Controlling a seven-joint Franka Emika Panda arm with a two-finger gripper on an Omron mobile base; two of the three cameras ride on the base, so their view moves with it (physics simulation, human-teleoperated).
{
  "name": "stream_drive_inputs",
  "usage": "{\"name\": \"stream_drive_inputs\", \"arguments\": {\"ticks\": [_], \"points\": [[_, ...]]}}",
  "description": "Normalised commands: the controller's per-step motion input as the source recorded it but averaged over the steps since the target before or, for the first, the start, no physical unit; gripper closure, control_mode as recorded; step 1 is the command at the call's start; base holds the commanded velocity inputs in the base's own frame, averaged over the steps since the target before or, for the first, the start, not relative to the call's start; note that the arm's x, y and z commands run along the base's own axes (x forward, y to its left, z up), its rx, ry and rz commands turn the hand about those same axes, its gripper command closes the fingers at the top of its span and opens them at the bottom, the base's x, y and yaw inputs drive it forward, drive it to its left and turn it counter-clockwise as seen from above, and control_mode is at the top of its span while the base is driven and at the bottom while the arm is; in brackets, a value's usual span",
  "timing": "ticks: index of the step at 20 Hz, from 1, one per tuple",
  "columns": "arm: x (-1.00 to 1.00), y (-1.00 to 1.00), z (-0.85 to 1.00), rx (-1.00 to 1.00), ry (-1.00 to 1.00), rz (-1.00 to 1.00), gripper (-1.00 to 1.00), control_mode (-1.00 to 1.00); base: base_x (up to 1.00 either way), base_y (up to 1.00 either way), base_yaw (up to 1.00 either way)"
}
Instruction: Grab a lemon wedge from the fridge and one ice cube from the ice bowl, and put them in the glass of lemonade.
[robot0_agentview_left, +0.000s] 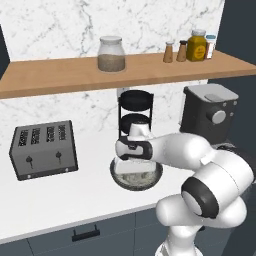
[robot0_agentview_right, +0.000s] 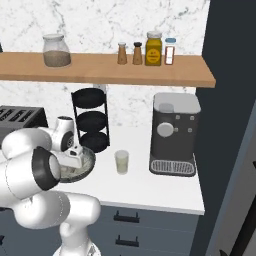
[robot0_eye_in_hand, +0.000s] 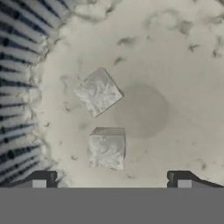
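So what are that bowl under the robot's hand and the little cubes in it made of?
The ice bowl looks like glazed stoneware: dark, ribbed, speckled rim, pale mottled inside. The two cubes, one and another, look like cloudy ice, whitish and faintly see-through, though pale stone would look similar. The open gripper hovers above them.

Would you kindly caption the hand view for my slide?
Open hand poised over two ice cubes, near and far, inside the ice bowl.
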Motion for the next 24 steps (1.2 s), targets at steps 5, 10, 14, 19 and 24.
{"name": "stream_drive_inputs", "arguments": {"ticks": [5,10,14,19,24], "points": [[0.12,0.0,-0.15,0.0,0.01,0.0,-1.0,-1.0,0.0,0.0,0.0],[0.17,0.0,-0.17,0.0,0.0,0.0,-1.0,-1.0,0.0,0.0,0.0],[0.19,0.0,-0.17,0.0,0.0,0.0,-1.0,-1.0,0.0,0.0,0.0],[0.17,0.0,-0.17,0.0,0.0,0.0,-1.0,-1.0,0.0,0.0,0.0],[0.05,0.0,-0.18,0.0,0.0,0.0,1.0,-1.0,0.0,0.0,0.0]]}}
